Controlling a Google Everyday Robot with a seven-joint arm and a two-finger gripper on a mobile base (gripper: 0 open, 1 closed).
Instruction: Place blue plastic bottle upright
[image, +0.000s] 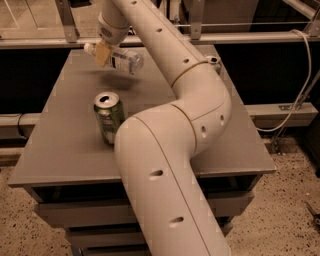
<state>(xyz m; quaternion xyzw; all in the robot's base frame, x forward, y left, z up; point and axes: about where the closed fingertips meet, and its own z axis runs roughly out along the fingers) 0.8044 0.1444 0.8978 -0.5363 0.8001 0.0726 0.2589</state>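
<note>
1. Well, the gripper hung over the far left part of the tabletop, near the far edge. Its tan fingers were clenched across the blue plastic bottle close to the neck.
2. The blue plastic bottle lay almost level in that grasp, not upright. Its white cap pointed toward the left edge, and its clear bluish body with the pale label ran off toward the right, tilted slightly downward.
3. I could see a soft shadow on the grey surface just below the bottle, apart from it, so I read the bottle as held clear of the table.
4. The green drink can stood upright nearer to me, left of the middle of the tabletop and well apart from the bottle. Its opened top faced up.
5. The cream arm ran from the gripper across the far side of the table, bent at a fat elbow over the right half, and then came down past the near edge toward the camera, covering much of the right side.
6. Behind the arm, near the far right corner, I could make out only the rim of a silver-grey can; the rest was hidden.
7. Beyond the far edge ran a metal rail, a pale cable hung down off the right side, and speckled floor showed below.
</note>
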